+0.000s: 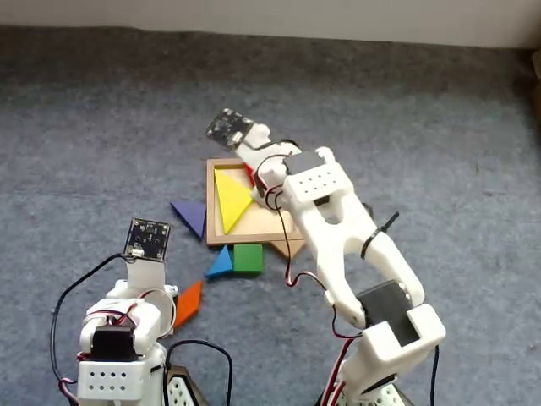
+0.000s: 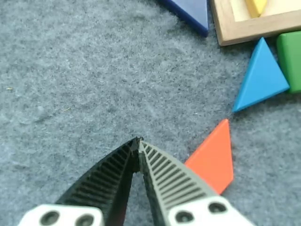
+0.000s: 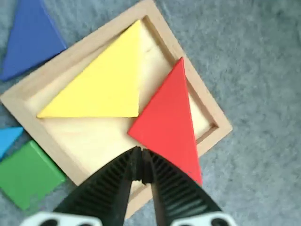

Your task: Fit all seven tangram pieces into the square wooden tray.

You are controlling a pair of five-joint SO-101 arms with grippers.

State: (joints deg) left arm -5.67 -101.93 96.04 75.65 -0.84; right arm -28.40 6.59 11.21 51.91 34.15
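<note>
Nearest the bases, the left gripper is held pressed together and empty just above the grey surface. The orange piece lies just beside it and could be knocked aside if that arm were swung carelessly. Beyond, the light blue triangle is set against the green square, both just outside the tray. The dark blue triangle lies by the tray's corner.

Farther out, the yellow triangle is seated flat inside the tray along one wall. The red triangle is not seated: one corner is seen riding over the rim while the rest lies over the tray floor. The right gripper is pressed together with nothing pinched, its tips at the red triangle's edge; whether contact is made cannot be told.

The main risk is judged to be a badly aimed push. The red triangle could be driven farther over the rim and out onto the surface, or jammed against the yellow triangle so that it is shifted. The tray looks unfixed, so it could be slid as well, and the pieces beside it would be disturbed.
</note>
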